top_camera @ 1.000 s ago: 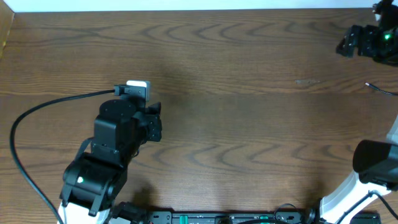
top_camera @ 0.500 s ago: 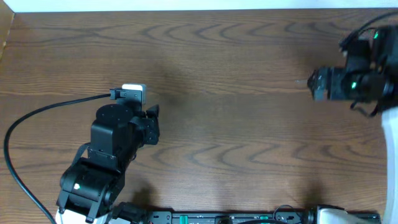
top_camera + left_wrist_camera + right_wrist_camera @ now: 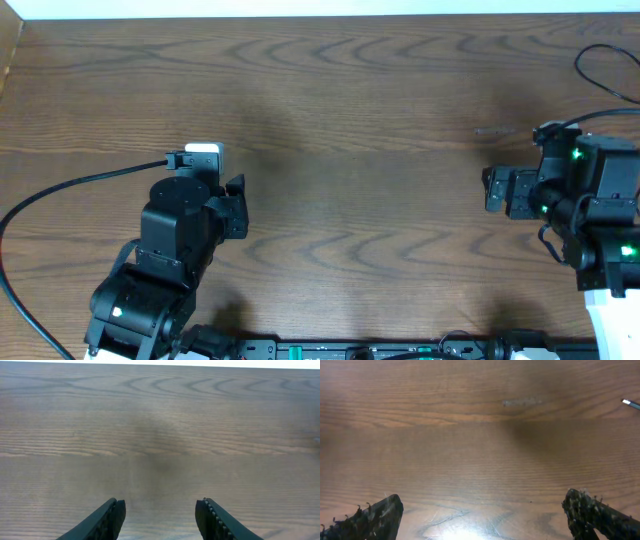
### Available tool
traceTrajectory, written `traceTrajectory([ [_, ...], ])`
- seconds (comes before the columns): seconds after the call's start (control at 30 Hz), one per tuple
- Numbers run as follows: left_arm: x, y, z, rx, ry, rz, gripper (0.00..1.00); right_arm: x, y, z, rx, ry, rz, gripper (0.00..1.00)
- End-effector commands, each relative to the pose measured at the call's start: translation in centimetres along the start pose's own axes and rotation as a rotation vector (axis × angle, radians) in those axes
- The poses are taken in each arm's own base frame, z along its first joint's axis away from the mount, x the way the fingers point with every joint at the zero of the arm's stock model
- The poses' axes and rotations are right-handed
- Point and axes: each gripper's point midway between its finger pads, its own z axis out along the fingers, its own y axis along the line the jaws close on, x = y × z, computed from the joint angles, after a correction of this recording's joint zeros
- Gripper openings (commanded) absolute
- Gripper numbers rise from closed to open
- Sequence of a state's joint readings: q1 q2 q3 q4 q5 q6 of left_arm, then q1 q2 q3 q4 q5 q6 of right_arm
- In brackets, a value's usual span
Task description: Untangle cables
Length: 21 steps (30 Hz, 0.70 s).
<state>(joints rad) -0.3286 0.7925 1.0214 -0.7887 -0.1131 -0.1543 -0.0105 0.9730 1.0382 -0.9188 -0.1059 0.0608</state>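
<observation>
A thin black cord (image 3: pixel 600 62) loops at the table's far right edge in the overhead view. A small silver plug tip (image 3: pixel 630 404) of a black cord pokes in at the right edge of the right wrist view. The white cord is out of view. My left gripper (image 3: pixel 236 205) is open and empty over bare wood at the left; its fingers (image 3: pixel 160 510) hold nothing. My right gripper (image 3: pixel 497 190) is open and empty at the right, its fingers (image 3: pixel 482 510) wide apart above the table, well short of the plug tip.
The wooden table (image 3: pixel 360 120) fills the view. A thicker black arm cable (image 3: pixel 60 190) arcs off the left arm toward the left edge. A faint smudge (image 3: pixel 495 130) marks the wood beyond my right gripper, and it also shows in the right wrist view (image 3: pixel 520 402).
My right arm has swung from the far right corner down and in over the table's right side. My left arm has drawn back slightly toward the left.
</observation>
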Motion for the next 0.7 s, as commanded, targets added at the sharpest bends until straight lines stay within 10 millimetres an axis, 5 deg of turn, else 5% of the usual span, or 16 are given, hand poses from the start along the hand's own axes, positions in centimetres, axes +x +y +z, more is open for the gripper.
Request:
traceTrajectory([
  [0.0,-0.4,1.3,-0.6,-0.067,-0.028,-0.011,0.51,0.2,-0.4,0.0,0.029,-0.030,0.004,0.99],
  [0.23,-0.1,3.5,-2.8,-0.147,-0.127,-0.031,0.54,-0.2,-0.6,-1.5,0.035,-0.240,-0.010,0.99],
  [0.37,2.8,3.9,-2.3,-0.136,-0.132,-0.032,0.56,1.5,-0.9,-1.6,0.039,-0.299,0.004,0.99],
  [0.5,5.6,1.5,-1.1,0.016,-0.106,0.084,0.61,2.7,-1.9,-1.4,0.084,-0.306,0.047,0.99],
  [0.67,7.4,2.2,-0.2,-0.010,-0.094,0.070,0.61,3.4,-2.2,-1.4,0.100,-0.294,0.050,0.99],
])
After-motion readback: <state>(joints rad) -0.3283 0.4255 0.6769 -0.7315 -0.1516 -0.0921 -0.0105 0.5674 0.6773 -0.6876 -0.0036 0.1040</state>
